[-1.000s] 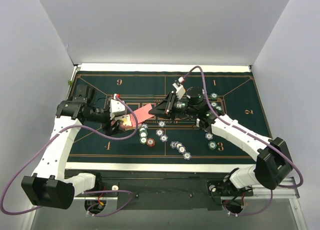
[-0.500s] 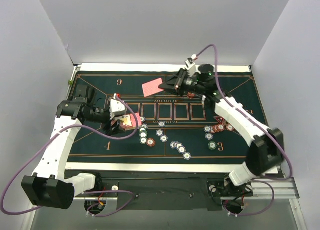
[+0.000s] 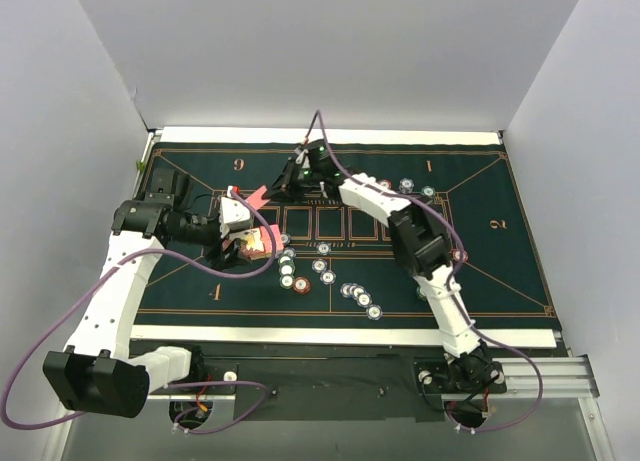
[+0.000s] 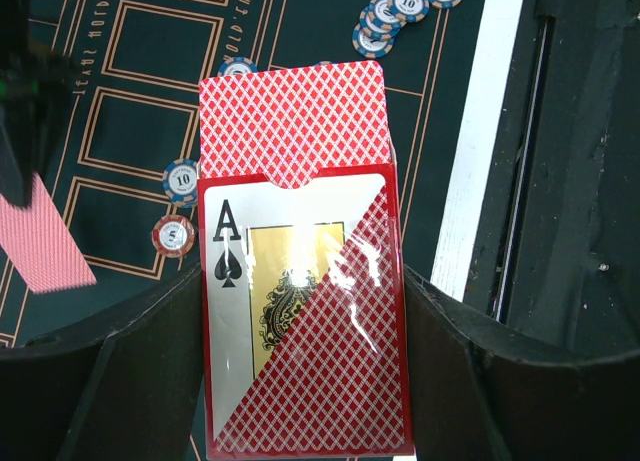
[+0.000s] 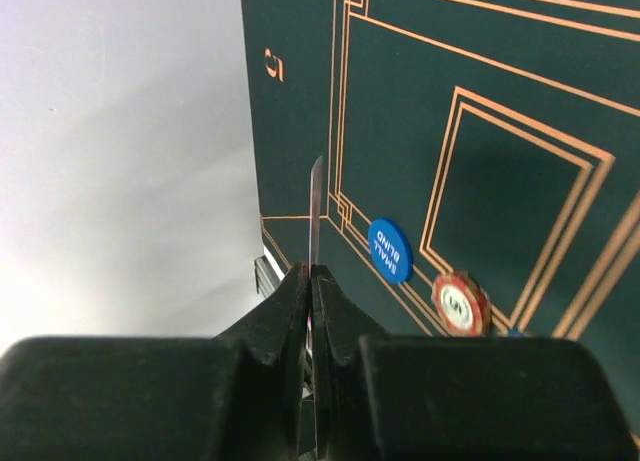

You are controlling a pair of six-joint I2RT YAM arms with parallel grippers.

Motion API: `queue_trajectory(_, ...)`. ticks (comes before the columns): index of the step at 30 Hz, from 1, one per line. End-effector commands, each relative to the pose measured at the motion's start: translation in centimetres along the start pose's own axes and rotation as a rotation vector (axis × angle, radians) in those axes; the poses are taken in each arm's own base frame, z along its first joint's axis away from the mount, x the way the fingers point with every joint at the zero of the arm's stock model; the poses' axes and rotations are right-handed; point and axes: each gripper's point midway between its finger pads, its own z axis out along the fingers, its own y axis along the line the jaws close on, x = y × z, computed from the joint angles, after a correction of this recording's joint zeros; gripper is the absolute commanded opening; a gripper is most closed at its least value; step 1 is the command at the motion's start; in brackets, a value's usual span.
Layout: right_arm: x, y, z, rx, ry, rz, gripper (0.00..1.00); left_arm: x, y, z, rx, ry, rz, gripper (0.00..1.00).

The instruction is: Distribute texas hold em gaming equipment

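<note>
My left gripper [image 4: 305,316] is shut on a card box [image 4: 300,331] showing an ace of spades, with red-backed playing cards [image 4: 290,121] sticking out of its top. In the top view it [image 3: 243,243] hovers over the mat's left part. My right gripper [image 5: 310,276] is shut on one card [image 5: 316,206], seen edge-on. From above, that pink card [image 3: 255,194] hangs just left of the right gripper [image 3: 278,186], near the box. Poker chips [image 3: 288,267] lie scattered mid-mat, with more [image 3: 362,297] toward the front. A blue small-blind disc [image 5: 389,249] and a red chip [image 5: 460,303] lie below the right gripper.
The dark green felt mat [image 3: 480,281] with gold lines covers the table, and white walls close in at the left, back and right. A few chips [image 3: 405,186] sit at the back right by the right arm's forearm. Two chips [image 4: 180,181] lie beside the box.
The right arm has swung left across the back of the mat, carrying the pink card from the middle over to the left, close to the box. The left arm has not moved.
</note>
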Motion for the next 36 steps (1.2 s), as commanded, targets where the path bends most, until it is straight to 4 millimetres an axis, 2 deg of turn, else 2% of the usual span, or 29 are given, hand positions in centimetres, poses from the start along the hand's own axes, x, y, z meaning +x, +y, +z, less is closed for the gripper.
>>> queue_trajectory(1, 1.3, 2.5, 3.1, -0.060, 0.028, -0.001, 0.00, -2.4, 0.2, -0.9, -0.015, -0.072, 0.054, 0.39)
queue_trajectory(6, 2.9, 0.1, 6.4, -0.035, 0.050, 0.054, 0.01, -2.6, 0.1, -0.9, -0.020, -0.076, 0.057, 0.39)
queue_trajectory(7, 3.1, 0.5, 6.8, -0.054, 0.047, 0.056, 0.02, -2.6, 0.2, -0.9, -0.022, -0.077, 0.052, 0.39)
queue_trajectory(10, 3.4, -0.6, 7.9, -0.026, 0.038, 0.059, 0.06, -2.6, 0.0, -0.9, -0.019, -0.079, 0.043, 0.39)
queue_trajectory(14, 3.5, -1.7, 8.3, 0.034, 0.039, 0.027, 0.38, -2.8, -0.2, -1.1, -0.024, -0.085, 0.046, 0.39)
queue_trajectory(17, 3.4, -2.1, 7.7, 0.070, 0.034, 0.017, 0.49, -2.9, -0.5, -1.2, -0.024, -0.090, 0.049, 0.39)
queue_trajectory(20, 2.6, -0.9, 6.2, 0.056, 0.018, -0.006, 0.57, -2.9, -0.7, -1.3, -0.021, -0.090, 0.048, 0.39)
queue_trajectory(21, 2.1, 0.1, 5.3, 0.043, 0.007, -0.016, 0.58, -2.9, -0.8, -1.3, -0.018, -0.089, 0.046, 0.39)
queue_trajectory(22, 1.7, 0.4, 4.7, 0.038, 0.001, -0.023, 0.64, -2.9, -0.8, -1.3, -0.018, -0.089, 0.048, 0.39)
queue_trajectory(24, 0.8, 2.3, 2.8, 0.006, -0.020, -0.043, 0.69, -2.8, -0.9, -1.2, -0.016, -0.088, 0.046, 0.39)
queue_trajectory(26, -0.1, 4.6, 0.4, -0.036, -0.048, -0.061, 0.80, -2.7, -0.9, -1.2, -0.013, -0.089, 0.040, 0.39)
queue_trajectory(27, -0.5, 5.7, -1.6, -0.052, -0.066, -0.067, 0.80, -2.6, -0.9, -1.2, -0.013, -0.089, 0.040, 0.39)
queue_trajectory(28, -0.2, 5.1, -2.5, -0.046, -0.067, -0.062, 0.85, -2.6, -0.9, -1.1, -0.011, -0.088, 0.037, 0.39)
queue_trajectory(29, -0.8, 7.5, -4.9, -0.085, -0.099, -0.086, 0.85, -2.5, -0.9, -1.1, -0.012, -0.088, 0.032, 0.39)
queue_trajectory(30, -0.1, 6.2, -5.3, -0.070, -0.092, -0.072, 0.86, -2.6, -0.8, -1.1, -0.014, -0.092, 0.032, 0.39)
queue_trajectory(31, -0.3, 8.4, -7.7, -0.109, -0.119, -0.090, 0.89, -2.5, -0.8, -1.0, -0.013, -0.091, 0.028, 0.39)
queue_trajectory(32, 0.4, 6.9, -8.2, -0.094, -0.115, -0.073, 0.90, -2.4, -0.7, -0.9, -0.012, -0.090, 0.029, 0.39)
queue_trajectory(33, 0.6, 8.6, -10.4, -0.126, -0.133, -0.093, 0.91, -2.4, -0.7, -0.9, -0.013, -0.093, 0.026, 0.39)
queue_trajectory(34, 1.6, 7.0, -10.7, -0.107, -0.125, -0.072, 0.91, -2.4, -0.5, -0.8, -0.018, -0.097, 0.026, 0.39)
queue_trajectory(35, 2.1, 8.9, -12.7, -0.147, -0.139, -0.097, 0.92, -2.4, -0.5, -0.7, -0.017, -0.096, 0.023, 0.39)
queue_trajectory(36, 3.2, 8.1, -13.2, -0.140, -0.131, -0.091, 0.93, -2.4, -0.3, -0.7, -0.022, -0.099, 0.021, 0.40)
